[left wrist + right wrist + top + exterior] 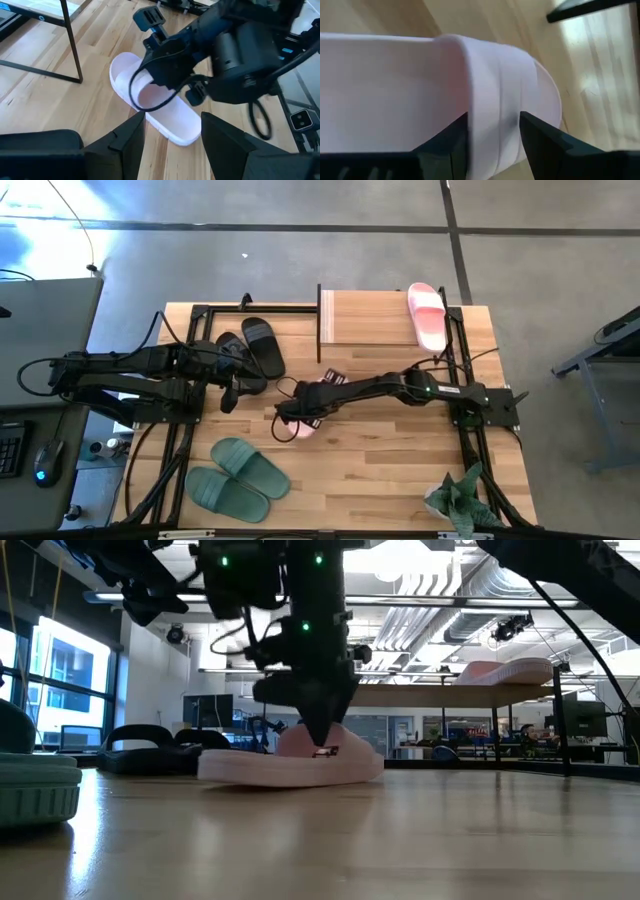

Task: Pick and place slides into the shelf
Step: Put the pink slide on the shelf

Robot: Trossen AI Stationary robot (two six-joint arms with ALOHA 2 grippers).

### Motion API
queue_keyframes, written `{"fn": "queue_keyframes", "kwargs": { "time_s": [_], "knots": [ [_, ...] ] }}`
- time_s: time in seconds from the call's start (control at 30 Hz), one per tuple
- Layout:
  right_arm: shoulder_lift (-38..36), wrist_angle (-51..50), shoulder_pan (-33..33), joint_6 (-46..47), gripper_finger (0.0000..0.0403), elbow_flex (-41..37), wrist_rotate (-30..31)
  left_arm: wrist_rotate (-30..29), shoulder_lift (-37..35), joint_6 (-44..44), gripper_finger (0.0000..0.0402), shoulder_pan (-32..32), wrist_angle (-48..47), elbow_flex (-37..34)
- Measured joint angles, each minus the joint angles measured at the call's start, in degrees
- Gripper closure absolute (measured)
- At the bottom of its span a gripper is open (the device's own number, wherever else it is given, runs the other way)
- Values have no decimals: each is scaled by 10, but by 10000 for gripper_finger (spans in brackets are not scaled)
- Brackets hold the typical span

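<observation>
The right gripper [300, 423] straddles a pink slide [290, 766] on the wooden bench [400, 470], fingers apart. The left gripper [232, 398] hovers open nearby. Ducts and monitors fill the room behind.

Right end effector [297, 423] lowered, fingers spread; left end effector [232, 396] open (idle).

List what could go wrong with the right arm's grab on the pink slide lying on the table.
The right gripper stands open over the pink slide with the strap edge between its fingers; a thin edge grip may slip or tilt on lifting. The shelf already holds another pink slide, so a careless placement might knock it.
</observation>
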Motion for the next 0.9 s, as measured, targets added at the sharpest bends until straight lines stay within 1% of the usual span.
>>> {"fn": "queue_keyframes", "kwargs": {
  "time_s": [0.2, 0.3, 0.43, 0.63, 0.67, 0.9],
  "knots": [
    [3, -22, -2, 2, 250, 0, 3, 0, 0, 0, 224, 0, 0, 0],
    [3, -32, -2, 2, 258, 0, 3, 0, 0, 0, 224, 0, 0, 0],
    [3, -46, -1, 2, 293, 0, 11, 0, 0, 0, 224, 0, 0, 0],
    [3, -48, -1, -1, 383, 0, 8, 0, 0, 0, 224, 0, 0, 0],
    [3, -48, -1, -3, 392, 0, 5, 0, 0, 0, 224, 0, 0, 0],
    [-5, -47, 16, -24, 400, 0, 6, 0, 0, 0, 224, 0, 0, 0]
  ]
}}
